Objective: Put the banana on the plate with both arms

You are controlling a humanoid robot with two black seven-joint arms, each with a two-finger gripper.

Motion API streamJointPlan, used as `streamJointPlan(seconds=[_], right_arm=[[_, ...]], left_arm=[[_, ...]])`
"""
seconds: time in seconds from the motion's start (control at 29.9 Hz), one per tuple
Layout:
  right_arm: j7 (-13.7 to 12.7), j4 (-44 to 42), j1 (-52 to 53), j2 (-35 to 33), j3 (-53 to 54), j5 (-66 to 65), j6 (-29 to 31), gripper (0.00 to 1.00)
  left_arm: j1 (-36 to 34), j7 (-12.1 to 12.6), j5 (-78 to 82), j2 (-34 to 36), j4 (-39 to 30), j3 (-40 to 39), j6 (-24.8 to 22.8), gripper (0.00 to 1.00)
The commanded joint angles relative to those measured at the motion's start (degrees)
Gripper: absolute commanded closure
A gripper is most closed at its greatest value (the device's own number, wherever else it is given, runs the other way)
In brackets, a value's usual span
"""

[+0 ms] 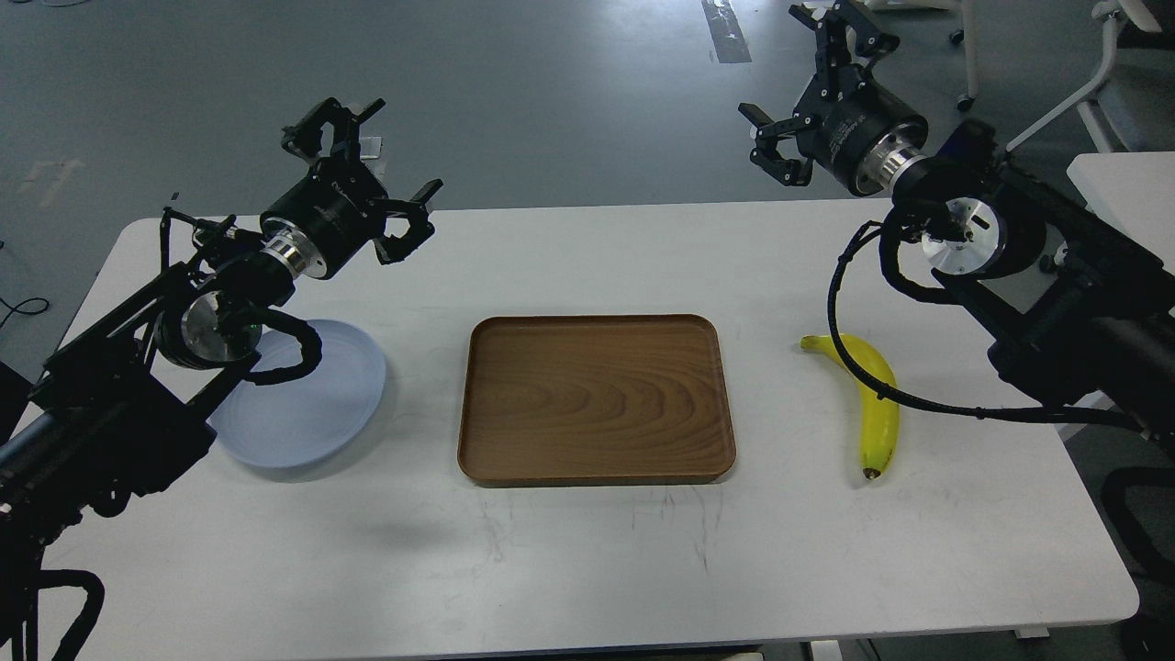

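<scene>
A yellow banana (877, 404) lies on the white table at the right, greenish stem toward the back, dark tip toward the front; a black cable crosses it. The pale blue-grey plate (321, 404) rests on the table at the left, partly hidden by my left arm. My left gripper (367, 161) hangs above the table's back left, behind the plate, fingers spread wide and holding nothing. High above the far edge, my right gripper (817, 78) is also open and holds nothing, well behind and above the banana.
A rectangular brown wooden tray (597, 399) sits at the table's middle between plate and banana. White chair legs (1092, 83) and another table corner (1120, 179) stand at the back right. Grey floor lies beyond the table's far edge.
</scene>
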Motion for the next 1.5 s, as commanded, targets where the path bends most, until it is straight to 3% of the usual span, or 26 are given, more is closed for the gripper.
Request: streamJointPlan(seconds=[0.0, 0.3, 1.47], right_arm=[[-0.22, -1.27, -0.13, 2.1, 0.62, 0.03, -0.21, 0.0], [-0.31, -1.1, -1.44, 2.2, 1.06, 0.12, -0.65, 0.0], [-0.4, -0.3, -2.5, 1.23, 0.88, 0.03, -0.65, 0.0]], left_arm=[[0.18, -0.18, 0.35, 0.2, -0.3, 0.04, -0.77, 0.02], [-0.09, -5.27, 0.18, 0.02, -0.21, -0.05, -1.48, 0.02], [-0.35, -4.4, 0.35, 0.72, 0.41, 0.91, -1.22, 0.02]])
